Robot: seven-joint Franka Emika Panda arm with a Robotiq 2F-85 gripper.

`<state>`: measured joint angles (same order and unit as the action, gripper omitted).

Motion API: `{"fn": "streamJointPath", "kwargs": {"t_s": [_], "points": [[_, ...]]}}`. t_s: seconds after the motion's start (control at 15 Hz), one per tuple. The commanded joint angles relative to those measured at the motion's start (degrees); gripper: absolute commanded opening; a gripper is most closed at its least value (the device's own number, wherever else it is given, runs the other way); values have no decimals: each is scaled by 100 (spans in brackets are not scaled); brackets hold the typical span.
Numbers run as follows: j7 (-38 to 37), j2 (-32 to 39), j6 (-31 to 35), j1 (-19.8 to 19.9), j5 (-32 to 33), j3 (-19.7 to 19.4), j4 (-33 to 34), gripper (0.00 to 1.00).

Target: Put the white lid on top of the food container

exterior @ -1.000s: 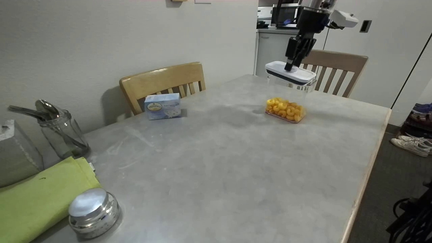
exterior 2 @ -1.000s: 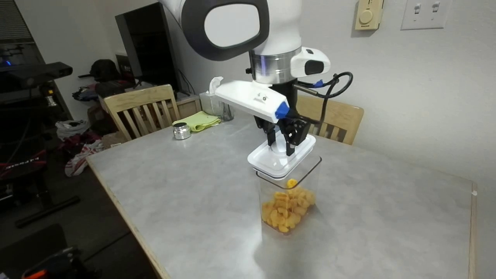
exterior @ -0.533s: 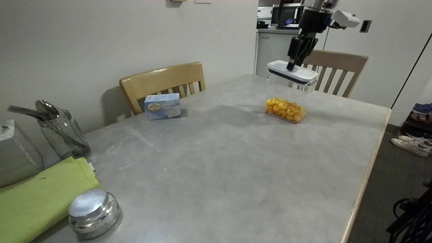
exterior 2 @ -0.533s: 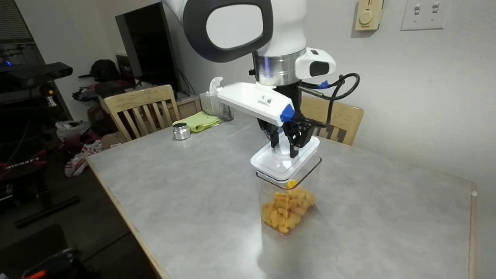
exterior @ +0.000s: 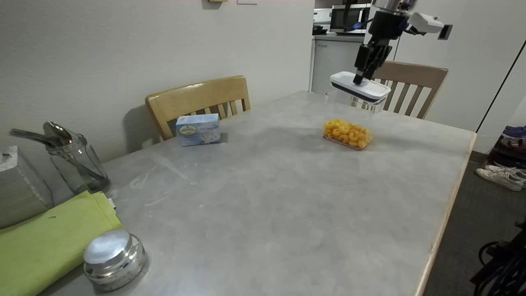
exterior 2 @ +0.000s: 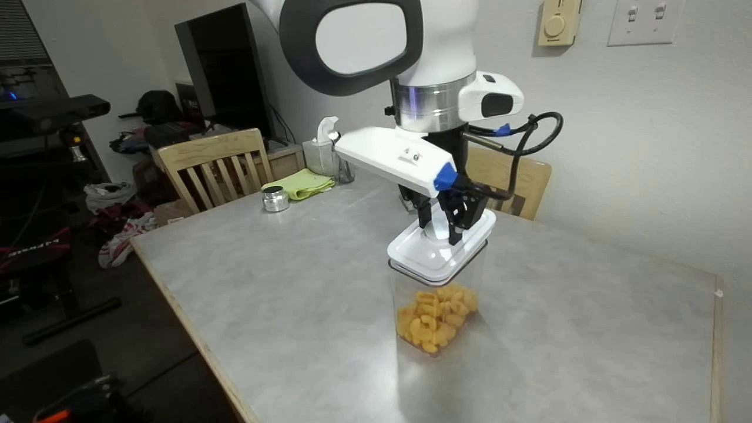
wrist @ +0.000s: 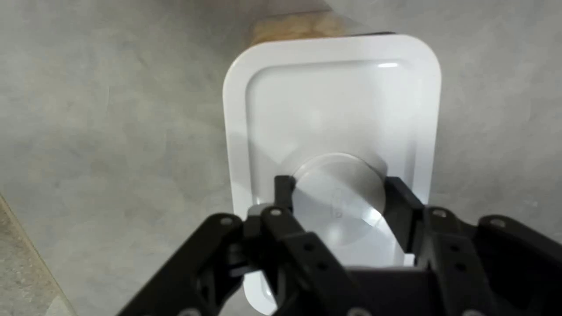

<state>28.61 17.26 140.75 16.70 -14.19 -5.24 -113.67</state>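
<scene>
White lid pinched in gripper over tub, contact unclear. Likely aligning step; next probably: square it to tub, lower, let go.

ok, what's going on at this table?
A robot arm has its pincer closed on the round knob of a white rectangular lid. It's holding the lid over the mouth of a see-through food container with yellow, macaroni-like pieces inside, on the grey table. The lid doesn't look seated yet; whether it touches the container, I can't tell.
</scene>
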Motion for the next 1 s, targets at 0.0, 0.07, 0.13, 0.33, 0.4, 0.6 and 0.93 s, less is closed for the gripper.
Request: {"fn": "streamJointPath", "kwargs": {"t_s": [0.0, 0.07, 0.13, 0.33, 0.4, 0.6, 0.93], "points": [[238, -11, 121, 152, -194, 93, -88, 29], [238, -9, 119, 159, -207, 98, -103, 29], [243, -17, 124, 162, -229, 107, -134, 29], [226, -25, 123, 151, -299, 122, -227, 29], [221, -30, 118, 142, -315, 131, -264, 29], [206, -33, 97, 120, -312, 150, -359, 29], [159, -21, 11, 97, -232, 147, -385, 29]]}}
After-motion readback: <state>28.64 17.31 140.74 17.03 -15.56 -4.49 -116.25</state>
